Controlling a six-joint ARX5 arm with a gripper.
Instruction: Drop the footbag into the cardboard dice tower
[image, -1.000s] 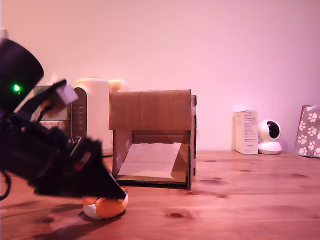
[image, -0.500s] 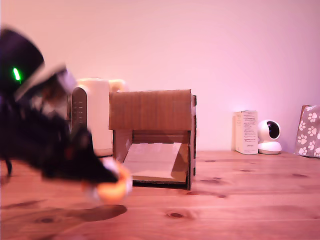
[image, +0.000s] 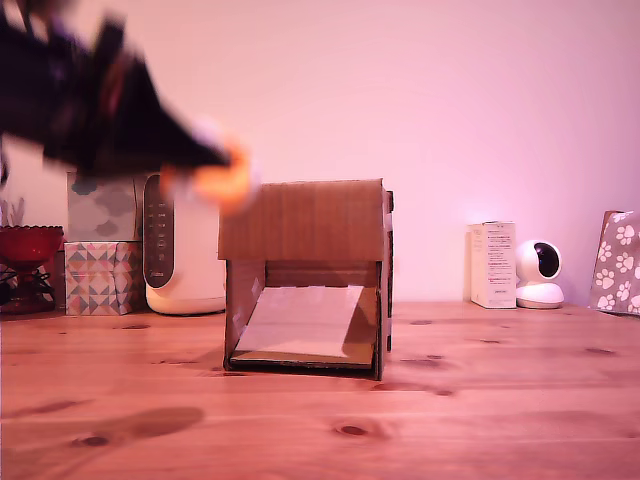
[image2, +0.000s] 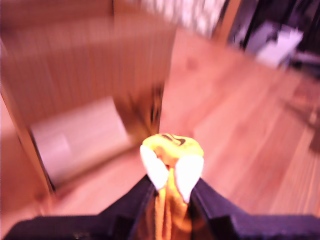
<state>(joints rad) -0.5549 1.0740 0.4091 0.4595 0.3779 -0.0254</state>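
Footbag (image2: 172, 146) pinched between my fingers (image2: 157, 170), clear of the surface (image: 450, 400), level with the cardboard dice tower's (image: 305, 275) top edge on the exterior view's left. Pickup done; still need to get over the top and release.

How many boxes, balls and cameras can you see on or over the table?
Boxes: 4 (cardboard dice tower, two tissue boxes, white box)
Balls: 1 (footbag, in the gripper)
Cameras: 1 (white camera)
Total: 6
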